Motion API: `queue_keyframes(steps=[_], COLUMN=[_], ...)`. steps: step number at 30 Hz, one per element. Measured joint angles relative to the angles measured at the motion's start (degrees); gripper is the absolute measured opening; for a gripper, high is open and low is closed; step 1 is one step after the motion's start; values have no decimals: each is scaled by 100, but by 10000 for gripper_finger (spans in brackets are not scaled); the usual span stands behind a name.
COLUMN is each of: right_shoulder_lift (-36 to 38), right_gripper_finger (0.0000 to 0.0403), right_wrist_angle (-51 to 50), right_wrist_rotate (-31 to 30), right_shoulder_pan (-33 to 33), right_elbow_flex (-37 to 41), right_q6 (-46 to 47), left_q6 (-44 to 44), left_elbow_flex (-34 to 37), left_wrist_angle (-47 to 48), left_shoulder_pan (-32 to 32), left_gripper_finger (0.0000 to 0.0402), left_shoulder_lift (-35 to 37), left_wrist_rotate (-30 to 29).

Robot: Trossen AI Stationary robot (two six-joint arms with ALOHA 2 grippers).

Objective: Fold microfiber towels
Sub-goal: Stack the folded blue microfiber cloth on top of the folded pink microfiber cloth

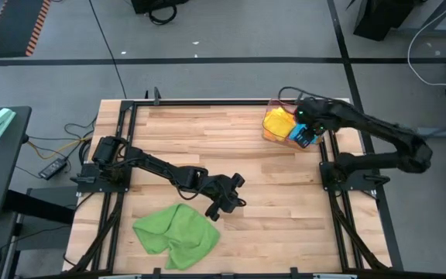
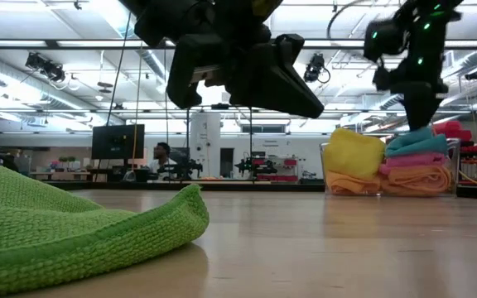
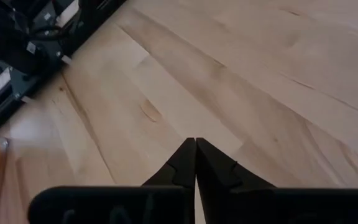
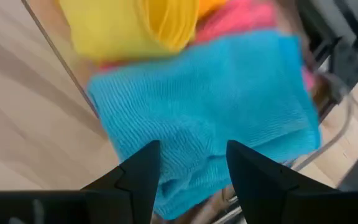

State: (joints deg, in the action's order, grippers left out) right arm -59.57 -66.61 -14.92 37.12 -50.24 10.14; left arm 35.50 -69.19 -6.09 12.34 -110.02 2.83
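A crumpled green towel [image 1: 176,236] lies on the wooden table near its front left; it also fills the low view's near left [image 2: 73,228]. My left gripper [image 1: 235,195] hovers shut above bare wood to the right of it, fingertips together [image 3: 196,146]. At the far right a clear bin [image 1: 270,133] holds yellow [image 2: 354,153], blue [image 2: 412,141], pink [image 2: 416,161] and orange [image 2: 358,184] towels. My right gripper [image 4: 191,165] points steeply down over the bin, open, its fingers on either side of a patch of the blue towel [image 4: 204,106]. My right gripper comes at the blue towel's top [image 4: 191,134] from above with open fingers. I cannot tell whether the fingertips touch the cloth. The towel rests on the pile in the bin.
Black arm mounts and rails run along the table's left [image 1: 99,174] and right [image 1: 347,174] sides. Bare wood [image 1: 223,139] spreads across the middle of the table. In the low view, a person [image 2: 162,156] sits far off in the room behind.
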Motion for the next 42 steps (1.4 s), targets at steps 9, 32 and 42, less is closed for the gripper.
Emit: queue_keyframes(steps=[9,32,42], right_shoulder_lift=[-1471,-1260,-1773], right_gripper_finger=[184,131,115], right_wrist_angle=[29,121,1204], right_wrist_rotate=[106,416,630], right_shoulder_pan=[266,1364,1489], right_elbow_flex=[2,-330,587], right_q6=[-465,-1075,-1286], left_q6=[-285,-314,-318], left_elbow_flex=[0,2,2], left_wrist_angle=[191,341,339], left_shoulder_pan=[-1,-2,0], left_gripper_finger=[17,25,16], left_shoulder_lift=[0,0,0], left_wrist_rotate=[1,-2,0])
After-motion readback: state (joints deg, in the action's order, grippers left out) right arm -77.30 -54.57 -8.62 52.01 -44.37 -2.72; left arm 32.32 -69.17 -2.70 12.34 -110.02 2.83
